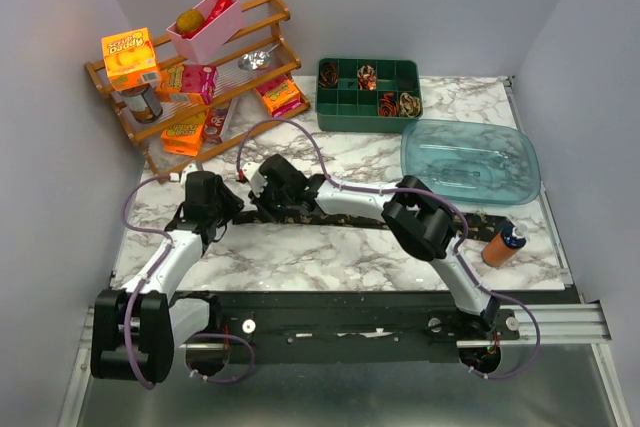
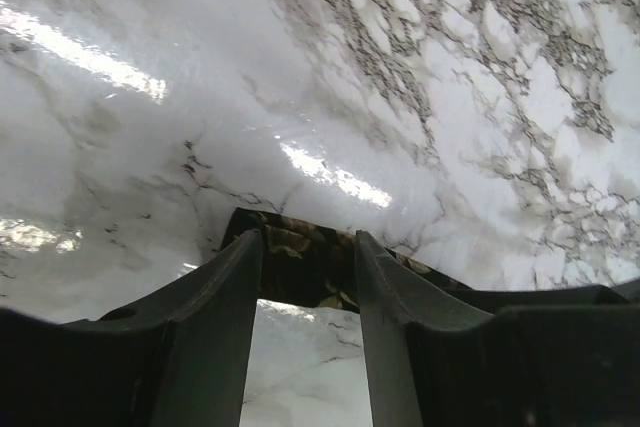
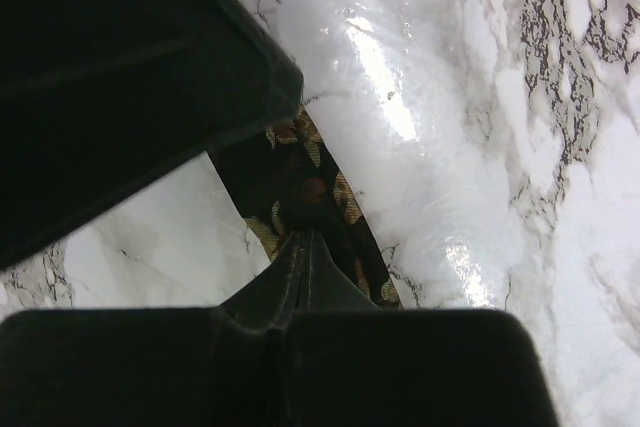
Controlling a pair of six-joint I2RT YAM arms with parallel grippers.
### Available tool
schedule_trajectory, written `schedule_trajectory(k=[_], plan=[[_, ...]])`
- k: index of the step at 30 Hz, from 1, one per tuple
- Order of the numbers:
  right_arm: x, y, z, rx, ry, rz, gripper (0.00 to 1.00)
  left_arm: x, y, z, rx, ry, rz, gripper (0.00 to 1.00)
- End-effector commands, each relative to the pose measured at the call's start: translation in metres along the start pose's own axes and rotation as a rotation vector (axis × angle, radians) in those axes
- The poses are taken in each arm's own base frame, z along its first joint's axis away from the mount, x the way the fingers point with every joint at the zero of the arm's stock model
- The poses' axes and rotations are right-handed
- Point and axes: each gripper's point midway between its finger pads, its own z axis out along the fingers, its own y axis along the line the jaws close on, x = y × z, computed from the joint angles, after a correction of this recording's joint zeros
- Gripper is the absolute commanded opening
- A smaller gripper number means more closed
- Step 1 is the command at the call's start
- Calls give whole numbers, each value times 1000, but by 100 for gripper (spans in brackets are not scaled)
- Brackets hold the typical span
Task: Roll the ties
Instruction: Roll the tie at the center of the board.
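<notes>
We see the tie lying flat as a dark strip across the middle of the marble table, from left of centre to the right side, where it ends near the orange bottle. The left gripper stands at the strip's left end. In the wrist view this left gripper has its jaws parted to a middling gap, and the tie's end lies at the fingertips, showing between them. The right gripper is just right of it. Seen from its wrist, the right gripper is closed, tips together on the patterned fabric; we cannot tell whether cloth is pinched. Below the strip, bare marble runs to the table's near edge. Above it at right sits the clear blue lid, with the green tray of rolled ties behind, and a wooden rack fills the upper left
</notes>
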Motion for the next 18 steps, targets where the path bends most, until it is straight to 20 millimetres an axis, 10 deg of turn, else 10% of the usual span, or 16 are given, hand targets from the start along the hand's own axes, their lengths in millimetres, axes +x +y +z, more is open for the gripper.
schedule_trajectory(k=[1,18], plan=[[66,8,3,-25,176,36,1,-1,22,10,-60,15,-7,52],[84,10,-3,-96,221,93,1,24,21,17,83,88,-77,51]])
